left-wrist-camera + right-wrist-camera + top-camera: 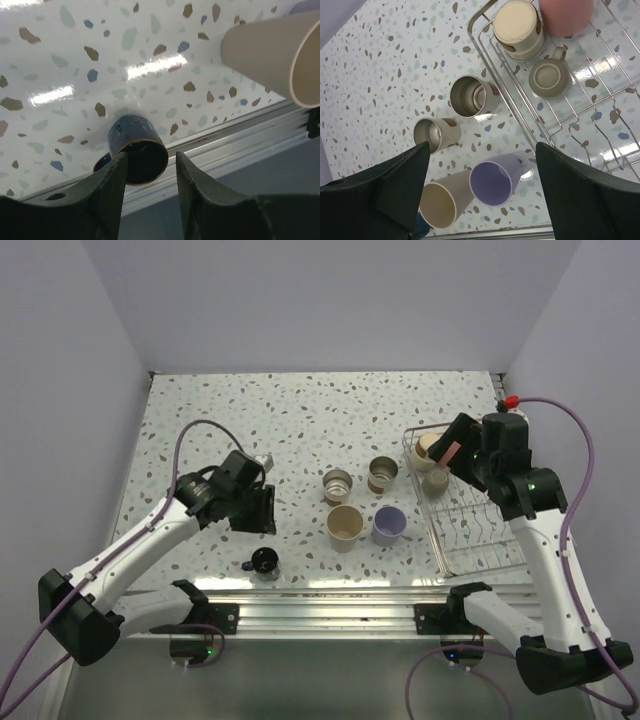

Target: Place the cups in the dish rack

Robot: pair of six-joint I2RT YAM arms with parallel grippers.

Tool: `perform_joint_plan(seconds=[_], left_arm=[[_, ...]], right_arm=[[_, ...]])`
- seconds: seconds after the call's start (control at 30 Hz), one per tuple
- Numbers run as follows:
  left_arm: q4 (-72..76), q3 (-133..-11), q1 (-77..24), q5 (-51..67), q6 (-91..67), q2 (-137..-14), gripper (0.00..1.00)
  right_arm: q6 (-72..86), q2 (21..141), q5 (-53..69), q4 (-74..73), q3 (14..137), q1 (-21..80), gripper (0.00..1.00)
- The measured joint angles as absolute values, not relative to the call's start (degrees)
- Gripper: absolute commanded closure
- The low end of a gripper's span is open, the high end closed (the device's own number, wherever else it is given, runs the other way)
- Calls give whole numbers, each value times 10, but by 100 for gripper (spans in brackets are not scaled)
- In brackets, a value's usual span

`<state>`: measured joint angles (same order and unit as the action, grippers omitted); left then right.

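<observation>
Holding three cups [517, 22] at its 12 o'clock end, the dish rack [480, 530] lacks five more cups [491, 180]; left claw [150, 156] half-parted, right claw [481, 145] wide, both empty.

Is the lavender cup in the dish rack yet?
No, the lavender cup stands beside the tan cup, outside the dish rack.

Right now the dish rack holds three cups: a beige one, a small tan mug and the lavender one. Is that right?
No. The third cup in the dish rack is the red-pink cup; the lavender cup stands on the table outside it, as the right wrist view shows. The rest holds.
</observation>
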<state>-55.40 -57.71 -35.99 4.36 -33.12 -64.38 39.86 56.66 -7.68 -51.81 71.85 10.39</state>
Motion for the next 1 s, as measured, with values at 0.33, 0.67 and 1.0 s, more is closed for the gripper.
perform_joint_plan(seconds=[0.33,0.67,1.0], left_arm=[[-551,-509,-474,43,-416,-621,53],[-533,-476,-519,0,-464,-689,59],[-493,-467,-540,-26,-476,-747,100]], right_arm=[[399,565,-49,-515,693,104,10],[387,544,-49,-526,691,105,9],[373,539,-50,-533,691,106,8]])
